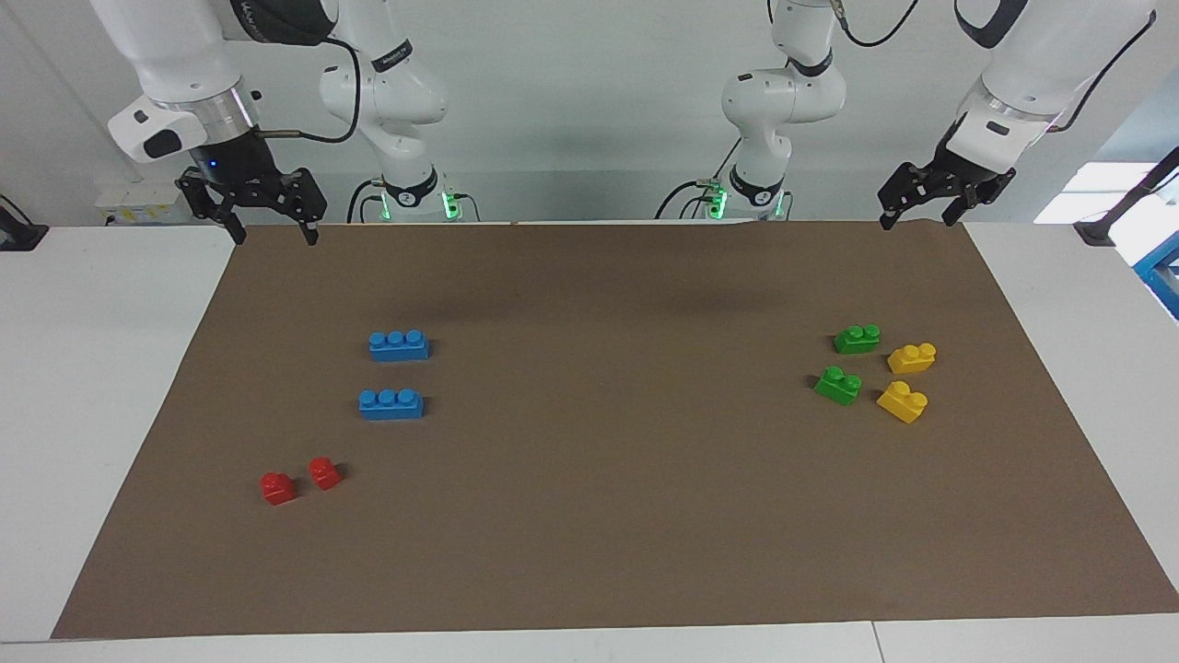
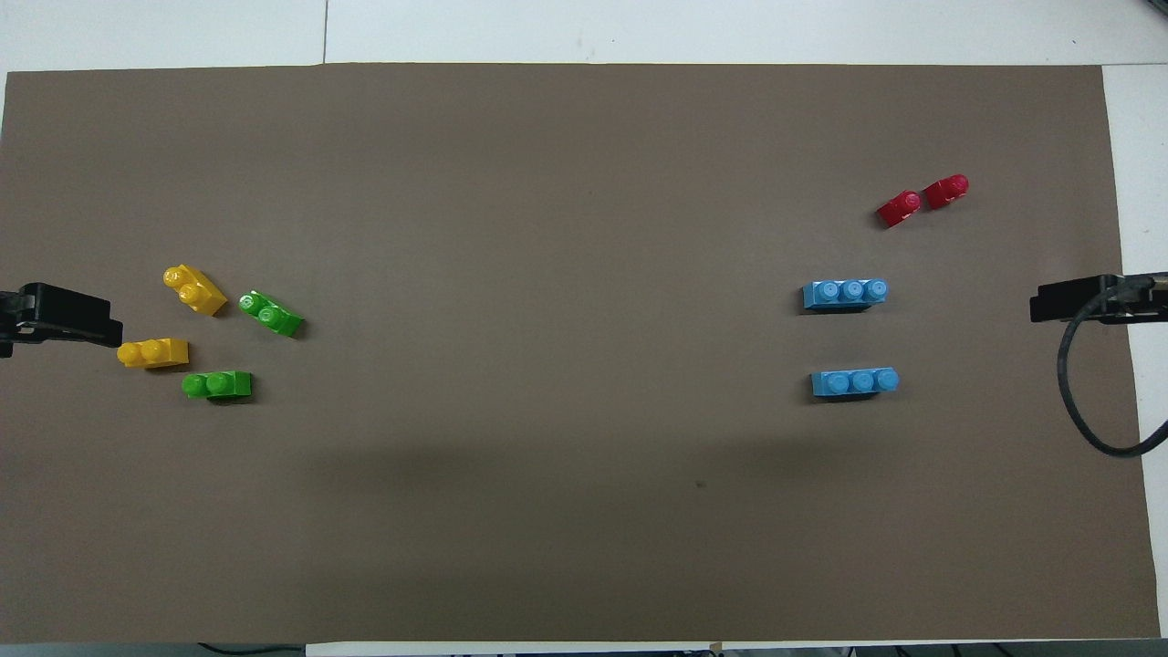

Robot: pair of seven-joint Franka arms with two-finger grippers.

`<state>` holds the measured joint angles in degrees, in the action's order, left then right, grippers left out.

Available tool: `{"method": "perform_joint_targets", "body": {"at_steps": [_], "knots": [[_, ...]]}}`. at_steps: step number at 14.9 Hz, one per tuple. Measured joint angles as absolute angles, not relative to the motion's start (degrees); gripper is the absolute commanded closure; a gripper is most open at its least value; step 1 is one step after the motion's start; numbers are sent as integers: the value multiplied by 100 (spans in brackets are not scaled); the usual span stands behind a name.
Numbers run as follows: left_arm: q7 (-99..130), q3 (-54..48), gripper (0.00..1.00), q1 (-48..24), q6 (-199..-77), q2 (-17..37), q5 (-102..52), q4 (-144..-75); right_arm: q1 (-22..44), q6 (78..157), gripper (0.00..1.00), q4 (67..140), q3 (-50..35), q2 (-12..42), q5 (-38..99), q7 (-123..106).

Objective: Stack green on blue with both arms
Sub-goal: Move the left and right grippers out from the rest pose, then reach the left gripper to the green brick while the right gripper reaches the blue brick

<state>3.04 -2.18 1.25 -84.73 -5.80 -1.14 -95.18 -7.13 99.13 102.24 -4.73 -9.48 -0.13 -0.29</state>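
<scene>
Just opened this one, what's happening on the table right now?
Nothing is being handled yet. Both arms wait raised at the robots' edge of the brown mat, the left gripper and right gripper open and empty. Two green bricks lie beside two yellow bricks at the left arm's end; two blue bricks and two red bricks lie at the right arm's end. No stack exists.

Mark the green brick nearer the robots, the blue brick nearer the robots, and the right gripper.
green brick nearer the robots [image 1: 857, 339]: facing view, on its side face.
blue brick nearer the robots [image 1: 398, 346]: facing view, middle of its body.
right gripper [image 1: 274, 232]: facing view, midway between its open fingertips.
</scene>
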Motion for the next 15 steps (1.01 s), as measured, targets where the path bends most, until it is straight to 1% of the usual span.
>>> {"method": "perform_joint_targets", "body": {"at_steps": [2,4,9,12,15], "knots": [[903,-220,0,126,-8505,-616,-114,-9619,-715,10048,0,10238,-467,-931,-11,324],[1653,-234,0,126,-8806,-711,-114,-9878,-715,10060,0,10255,-468,-883,-10,880],[3605,-289,0,121,-9996,-1104,-116,-11068,-714,10089,0,10287,-467,-587,2,2893],[5085,-313,0,117,-10820,-1121,-117,-11678,-725,10214,0,10295,-460,-325,261,4127],[5896,-314,0,117,-11492,-1064,-117,-12249,-761,10274,0,10297,-454,-61,577,5094]]}}
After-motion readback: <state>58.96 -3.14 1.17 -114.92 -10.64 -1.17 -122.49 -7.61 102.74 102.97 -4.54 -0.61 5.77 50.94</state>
